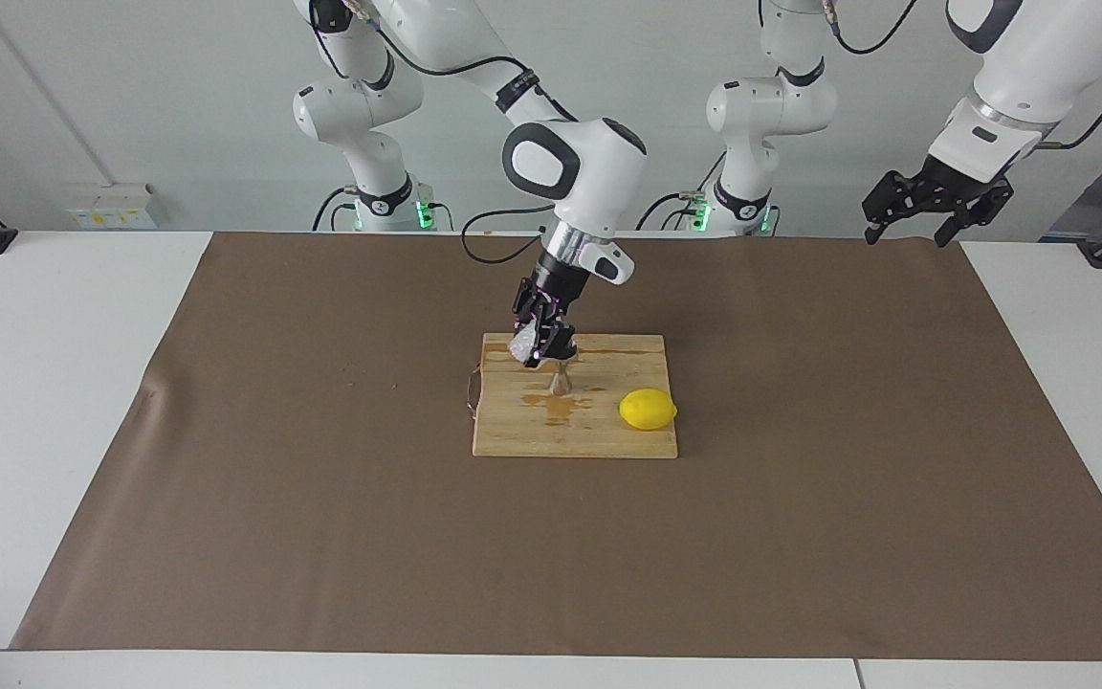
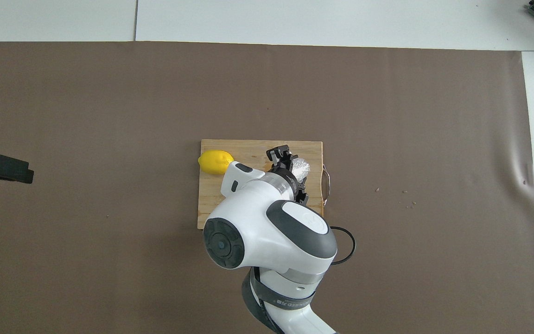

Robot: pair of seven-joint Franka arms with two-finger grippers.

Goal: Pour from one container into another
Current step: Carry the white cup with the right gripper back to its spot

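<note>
The right gripper (image 1: 543,350) hangs over the board (image 1: 513,435), fingers clamped on the tilted glass cup (image 1: 520,346), just above the jigger (image 1: 560,381) standing mid-board. A wet patch already stains the board beside the jigger, near the lemon (image 1: 648,410). The jigger's mouth is narrow, so a slightly off tilt would likely spill more liquid, or a low gripper could knock it over. The left gripper (image 1: 934,199) waits open above the table's edge, well apart from the board.
</note>
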